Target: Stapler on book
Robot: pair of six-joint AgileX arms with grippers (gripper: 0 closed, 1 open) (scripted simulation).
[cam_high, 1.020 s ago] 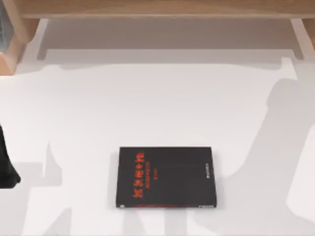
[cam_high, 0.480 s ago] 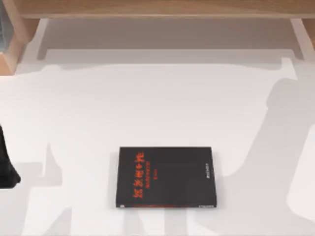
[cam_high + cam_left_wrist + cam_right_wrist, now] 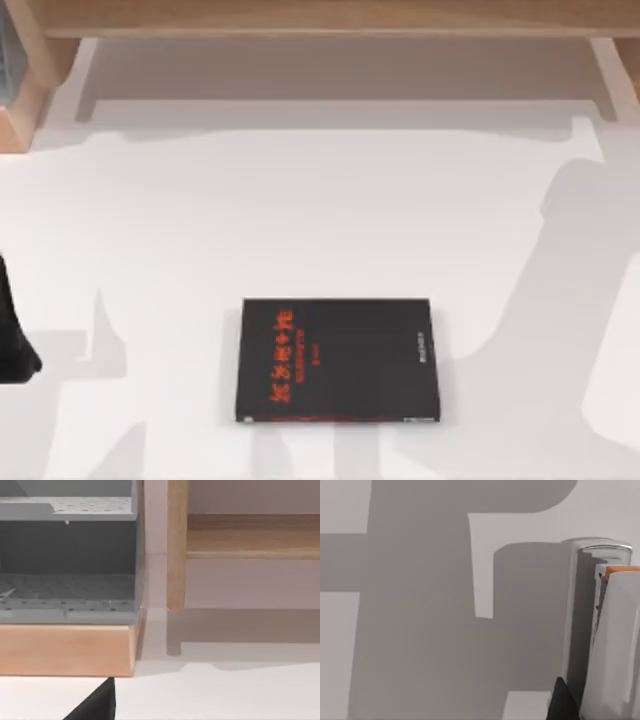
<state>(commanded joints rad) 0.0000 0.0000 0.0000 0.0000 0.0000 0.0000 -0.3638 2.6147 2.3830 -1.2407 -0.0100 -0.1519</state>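
- Top view: the book [image 3: 338, 360] lies flat and square on the tabletop [image 3: 300, 220], near the front edge and about midway across, red characters toward the left, small white print toward the right. Nothing rests on its cover, so by my reading the placing is not yet done.
- The left arm [image 3: 12, 345] sits parked at the left edge, well apart from the book. Its wrist view looks at a wooden shelf unit [image 3: 65, 647] with grey inner panels.
- Right wrist view: here's the stapler [image 3: 607, 640], a pale silver bar with an orange tip, running along that picture's edge with the right gripper [image 3: 562, 705] just beside it as a dark sliver.
- Are the jaws released, clenched or already grasping the stapler? I cannot tell, for either arm.
- Risk one: the stapler is slim and smooth. An off-centre pinch could let it swivel or slide out on the lift.
- Risk two: if the jaws close skewed to the bar's length, they may nudge it along the tabletop instead of catching it.
- Risk three: the carry to the book looks like a long sideways trip. A loose hold could drop the stapler short.
- Risk four: coming down too low could shove the book; letting go too high could bounce the stapler off the cover.
- Risk five: landing near an edge leaves it overhanging, so aim for the middle.
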